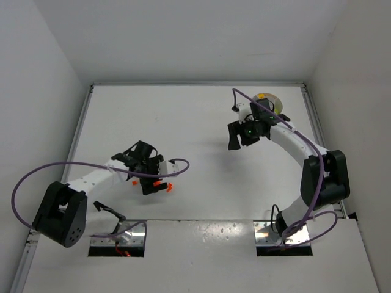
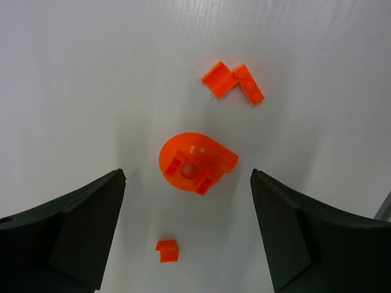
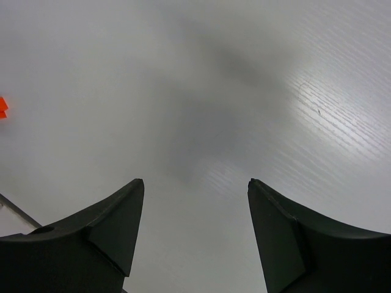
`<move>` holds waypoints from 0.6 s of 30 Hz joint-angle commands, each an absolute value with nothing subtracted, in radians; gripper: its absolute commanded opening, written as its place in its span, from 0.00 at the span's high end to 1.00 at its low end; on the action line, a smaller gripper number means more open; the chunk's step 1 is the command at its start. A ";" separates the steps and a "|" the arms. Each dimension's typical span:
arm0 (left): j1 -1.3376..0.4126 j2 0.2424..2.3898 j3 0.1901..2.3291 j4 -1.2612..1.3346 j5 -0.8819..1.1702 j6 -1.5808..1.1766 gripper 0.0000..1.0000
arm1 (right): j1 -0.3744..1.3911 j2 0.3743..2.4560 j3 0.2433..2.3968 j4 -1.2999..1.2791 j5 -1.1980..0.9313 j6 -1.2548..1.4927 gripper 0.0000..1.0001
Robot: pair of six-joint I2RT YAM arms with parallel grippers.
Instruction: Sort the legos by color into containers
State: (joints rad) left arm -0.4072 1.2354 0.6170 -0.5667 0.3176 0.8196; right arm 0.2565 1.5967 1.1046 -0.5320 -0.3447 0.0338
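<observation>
Several orange-red legos lie on the white table under my left gripper point(image 2: 188, 175), which is open and holds nothing. A round orange piece point(image 2: 194, 163) sits just ahead of the gap between its fingers. A tiny orange bit point(image 2: 167, 250) lies within the gap, and two small bricks point(image 2: 220, 79) point(image 2: 249, 83) lie farther out. From above, the orange legos point(image 1: 161, 184) show beside the left gripper point(image 1: 151, 183). The white dish point(image 1: 280, 102) with the containers stands at the back right, partly hidden by the right arm, with something yellow in it. My right gripper point(image 1: 238, 139) point(image 3: 195, 181) is open over bare table.
An orange bit point(image 3: 2, 107) shows at the left edge of the right wrist view. Purple cables point(image 1: 36, 177) loop off both arms. White walls close the table at the back and sides. Two openings point(image 1: 119, 238) sit in the near ledge by the arm bases.
</observation>
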 commanded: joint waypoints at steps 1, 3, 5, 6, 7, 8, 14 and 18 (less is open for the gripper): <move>-0.426 1.259 0.601 -0.493 0.347 0.848 0.11 | 0.241 1.562 1.094 -0.505 -0.367 0.043 0.30; -0.426 1.273 0.592 -0.470 0.333 0.838 0.11 | 0.232 1.562 1.085 -0.505 -0.376 0.043 0.30; -0.426 1.301 0.592 -0.437 0.299 0.824 0.11 | 0.232 1.562 1.085 -0.505 -0.376 0.052 0.30; -0.426 1.310 0.592 -0.425 0.290 0.824 0.11 | 0.232 1.562 1.085 -0.505 -0.376 0.052 0.30; -0.426 1.330 0.583 -0.414 0.290 0.824 0.12 | 0.223 1.562 1.085 -0.505 -0.376 0.052 0.30; -0.426 1.339 0.583 -0.414 0.281 0.824 0.12 | 0.222 1.562 1.085 -0.505 -0.376 0.052 0.30; -0.426 1.350 0.537 -0.371 0.262 0.833 0.17 | 0.213 1.562 1.094 -0.505 -0.376 0.052 0.29; -0.426 1.350 0.518 -0.353 0.252 0.842 0.26 | 0.204 1.571 1.094 -0.505 -0.376 0.052 0.29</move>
State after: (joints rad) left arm -0.4175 1.3266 0.5705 -0.3866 0.3042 0.8082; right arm 0.2161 1.5955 1.0866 -0.5278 -0.3527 0.0460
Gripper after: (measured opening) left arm 0.750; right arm 0.703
